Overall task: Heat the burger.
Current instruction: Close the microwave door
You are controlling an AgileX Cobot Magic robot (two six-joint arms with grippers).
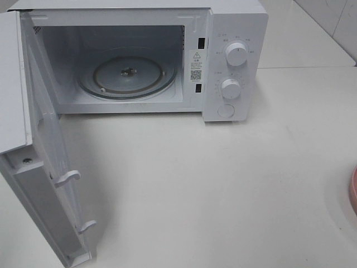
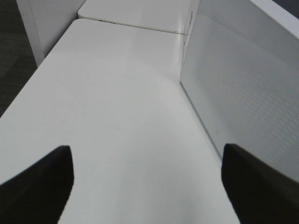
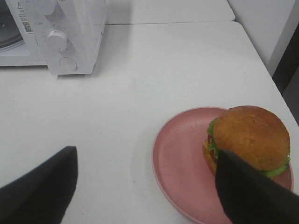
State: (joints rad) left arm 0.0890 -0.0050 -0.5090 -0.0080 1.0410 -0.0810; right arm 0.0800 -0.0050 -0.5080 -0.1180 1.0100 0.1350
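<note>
The burger [image 3: 250, 137], with a golden-brown bun, green lettuce and a bit of red and yellow, sits on a round pink plate [image 3: 180, 158] on the white table, to the right of the microwave. My right gripper [image 3: 145, 191] is open and empty, low over the table; one finger [image 3: 247, 191] is in front of the burger and plate, the other [image 3: 37, 186] is over bare table. In the high view only the plate's rim [image 1: 353, 192] shows at the right edge. The white microwave [image 1: 231, 61] stands open, its glass turntable [image 1: 128, 75] bare. My left gripper [image 2: 147, 186] is open and empty beside the microwave door [image 2: 243, 93].
The open microwave door [image 1: 53, 167] swings out to the left toward the table's front. Two white dials [image 1: 236, 54] sit on the control panel, also seen in the right wrist view [image 3: 58, 39]. The table's edge [image 2: 28, 88] drops to dark floor on the left.
</note>
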